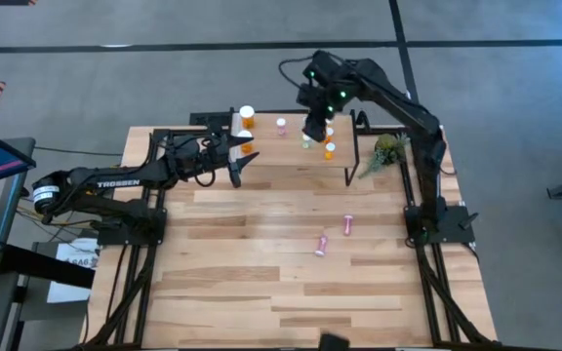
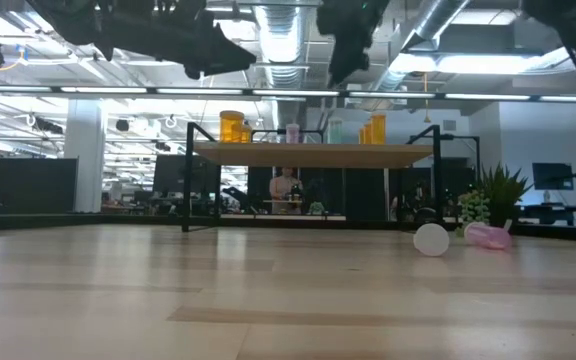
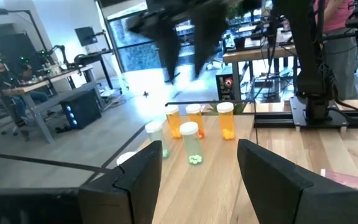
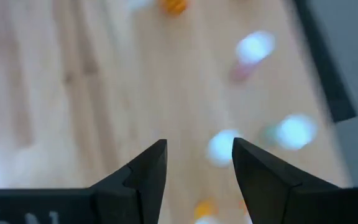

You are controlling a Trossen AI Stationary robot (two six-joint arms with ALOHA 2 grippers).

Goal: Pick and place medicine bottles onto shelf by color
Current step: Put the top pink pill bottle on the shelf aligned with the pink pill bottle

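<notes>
Hovering over the shelf [image 1: 291,136], the right tool [image 1: 315,128] points down at a tilt, fingers parted with nothing between them; a pale green bottle [image 4: 221,147] stands in line with the gap below, so I judge it either just set down or about to be taken. Left tool [image 1: 239,161] waits beside the shelf's left end, fingers apart and empty, aimed along the plank.

On the shelf all bottles stand upright, caps up, long axis vertical: two large orange bottles [image 1: 247,118] at the left end, a pink one [image 1: 281,126] mid-plank, green and small orange ones [image 3: 225,120] grouped under the right tool. Grouping looks colour-sorted.

Two pink bottles [image 1: 321,244] lie on their sides on the counter [image 1: 261,292], long axes horizontal, not yet shelved.
</notes>
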